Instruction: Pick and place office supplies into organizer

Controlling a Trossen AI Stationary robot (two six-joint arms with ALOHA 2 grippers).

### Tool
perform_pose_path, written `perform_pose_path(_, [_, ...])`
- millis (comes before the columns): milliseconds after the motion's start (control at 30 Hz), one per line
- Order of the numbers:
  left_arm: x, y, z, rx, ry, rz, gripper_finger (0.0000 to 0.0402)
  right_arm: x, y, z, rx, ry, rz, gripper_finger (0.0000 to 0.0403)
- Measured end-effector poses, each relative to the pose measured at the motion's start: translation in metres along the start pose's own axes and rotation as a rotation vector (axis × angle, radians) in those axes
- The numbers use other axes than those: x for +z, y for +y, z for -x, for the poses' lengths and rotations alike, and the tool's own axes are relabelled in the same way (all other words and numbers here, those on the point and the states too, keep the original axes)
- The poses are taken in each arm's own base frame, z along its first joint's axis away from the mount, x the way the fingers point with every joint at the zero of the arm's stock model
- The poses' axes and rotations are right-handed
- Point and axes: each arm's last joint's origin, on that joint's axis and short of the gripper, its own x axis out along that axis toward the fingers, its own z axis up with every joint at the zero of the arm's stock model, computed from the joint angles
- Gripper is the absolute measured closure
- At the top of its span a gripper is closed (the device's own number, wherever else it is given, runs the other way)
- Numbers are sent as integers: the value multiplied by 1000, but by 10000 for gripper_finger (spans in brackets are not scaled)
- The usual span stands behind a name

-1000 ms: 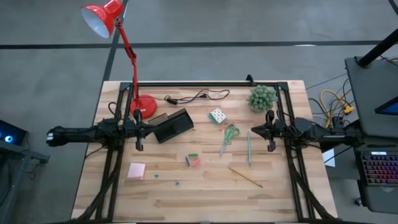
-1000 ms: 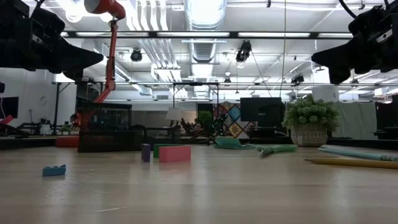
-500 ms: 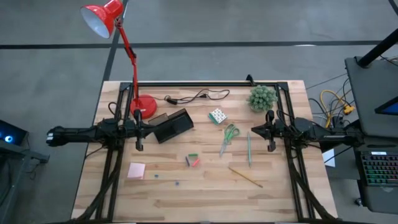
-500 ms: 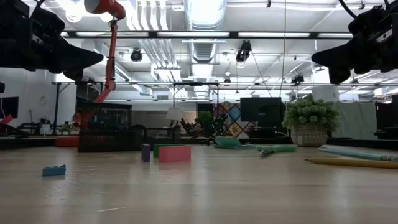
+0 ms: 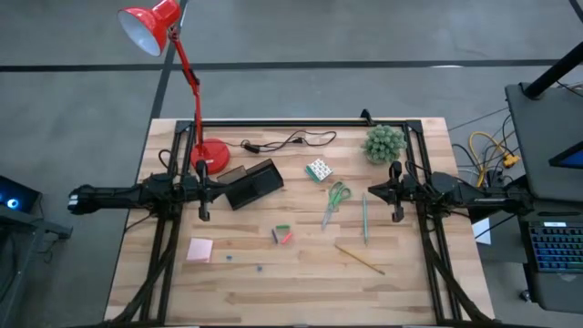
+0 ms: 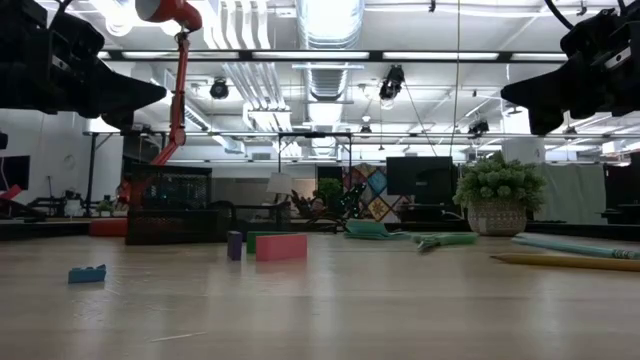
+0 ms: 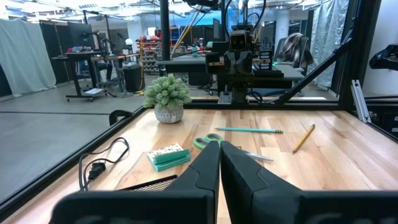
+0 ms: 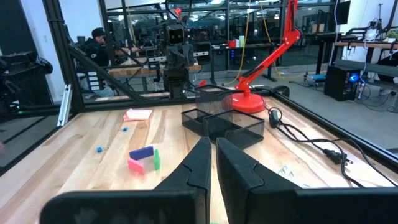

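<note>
Grippers, left (image 5: 202,215) and right (image 5: 395,217), pinched together and empty above the table (image 5: 301,282); supplies lie outside the organizer (image 5: 252,185), so a first reach, perhaps for the scissors (image 5: 335,198), seems next.

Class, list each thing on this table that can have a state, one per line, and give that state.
Left gripper: fingers shut, holding nothing.
Right gripper: fingers shut, holding nothing.
Organizer: on the table, compartments look empty.
Scissors: lying flat, blades closed.
Sticky-note pad: flat on the table.
Pencil: lying loose.
Pen: lying loose.
Lamp: upright; on or off, cannot tell.
</note>
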Motion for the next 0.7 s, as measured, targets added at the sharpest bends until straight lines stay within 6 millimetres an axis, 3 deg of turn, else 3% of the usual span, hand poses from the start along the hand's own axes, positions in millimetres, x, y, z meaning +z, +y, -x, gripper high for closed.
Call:
perform_pose_path(500, [0,0,0,0,1,-10,402,0,0,0,0,0,0,385])
perform_pose_path(700, [-1,-1,0,-38,8,-336,402,0,0,0,0,0,1,385])
